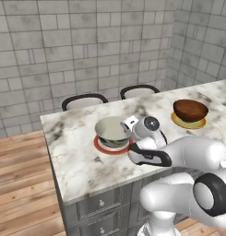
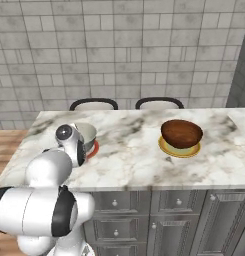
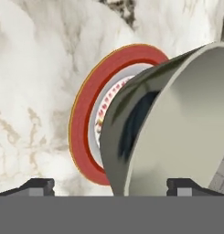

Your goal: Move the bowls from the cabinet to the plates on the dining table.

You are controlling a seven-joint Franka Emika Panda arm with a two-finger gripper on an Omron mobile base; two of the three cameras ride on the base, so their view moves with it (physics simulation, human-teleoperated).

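Two bowls, two plates on the dining table: cream-green bowl on red-rimmed plate, brown bowl on yellow plate. Gripper spread wide astride the cream-green bowl's wall, apparently not gripping. Two chairs behind; arm partly blocking the red plate

A rendered kitchen is shown: a tiled wall, a marble table with drawers, two chairs and wood flooring.

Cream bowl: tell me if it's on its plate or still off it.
On it. The cream bowl sits upright on the red-rimmed plate, whose rim shows around its base, on the marble table.
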